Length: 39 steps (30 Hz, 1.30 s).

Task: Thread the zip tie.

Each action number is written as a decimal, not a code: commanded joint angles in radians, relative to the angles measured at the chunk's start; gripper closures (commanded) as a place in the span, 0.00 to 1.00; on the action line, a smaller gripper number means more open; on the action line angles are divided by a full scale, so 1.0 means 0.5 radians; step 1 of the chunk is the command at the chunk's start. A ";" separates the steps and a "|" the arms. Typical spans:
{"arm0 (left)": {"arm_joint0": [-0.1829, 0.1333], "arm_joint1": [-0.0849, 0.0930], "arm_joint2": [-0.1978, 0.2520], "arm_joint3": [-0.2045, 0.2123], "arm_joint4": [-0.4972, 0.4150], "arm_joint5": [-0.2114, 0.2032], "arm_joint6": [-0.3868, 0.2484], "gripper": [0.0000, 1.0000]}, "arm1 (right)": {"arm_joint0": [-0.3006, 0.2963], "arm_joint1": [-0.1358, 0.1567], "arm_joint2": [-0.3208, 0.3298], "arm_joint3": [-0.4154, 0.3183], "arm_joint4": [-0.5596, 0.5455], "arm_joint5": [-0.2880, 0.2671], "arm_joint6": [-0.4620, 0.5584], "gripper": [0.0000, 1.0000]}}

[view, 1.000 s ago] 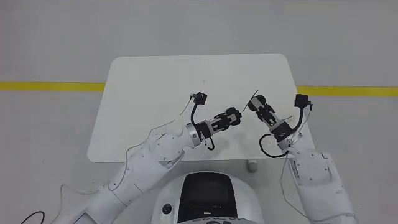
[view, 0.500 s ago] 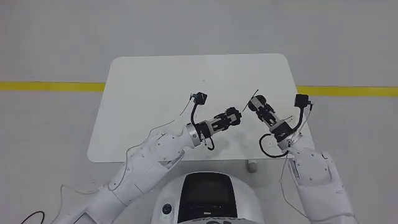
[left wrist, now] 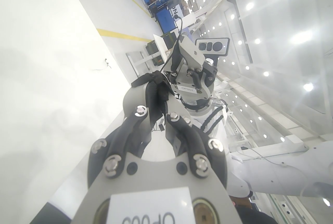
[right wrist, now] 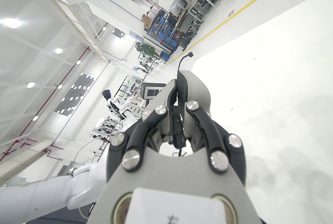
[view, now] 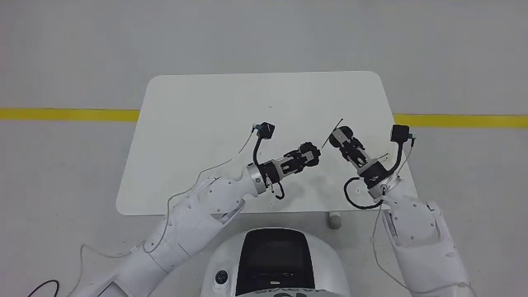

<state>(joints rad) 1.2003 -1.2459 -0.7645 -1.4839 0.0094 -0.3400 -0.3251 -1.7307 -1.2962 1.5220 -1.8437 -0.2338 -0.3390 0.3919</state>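
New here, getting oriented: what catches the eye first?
Two arms meet above the white table, pincers facing each other with a small gap. The right pincer is shut on a thin black zip tie poking out past its tips; the left pincer is shut too.

L gripper (left wrist: pixel 155 86): fingers were drawn together, black pads meeting at tips. R arm's wrist unit (left wrist: pixel 193 79) stood just beyond those tips, w/ camera module (left wrist: pixel 212 46) mounted on it. Alongside lay white table (left wrist: pixel 39 53); yellow floor line (left wrist: pixel 122 35) ran past its edge.
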 commanded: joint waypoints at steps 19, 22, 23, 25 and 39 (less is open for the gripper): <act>0.000 0.000 0.000 0.000 0.000 0.000 0.000 1.00 | -0.022 0.069 -0.086 -0.085 -0.116 -0.002 -0.147 1.00; 0.000 0.000 0.000 0.000 0.000 0.000 0.000 1.00 | -0.035 0.085 -0.099 -0.099 -0.127 -0.002 -0.169 1.00; 0.000 0.000 0.000 0.000 0.000 0.000 0.000 1.00 | -0.037 0.091 -0.100 -0.099 -0.133 -0.002 -0.176 1.00; 0.000 0.000 0.000 0.000 0.000 0.000 0.000 1.00 | -0.042 0.103 -0.106 -0.100 -0.143 -0.002 -0.195 1.00; 0.000 0.000 0.000 0.000 0.000 0.000 0.000 1.00 | -0.039 0.185 -0.152 -0.084 -0.130 -0.002 -0.270 1.00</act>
<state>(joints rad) 1.2003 -1.2459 -0.7645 -1.4839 0.0094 -0.3400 -0.3251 -1.7515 -1.2061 1.4483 -1.8866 -0.2999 -0.3400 0.2580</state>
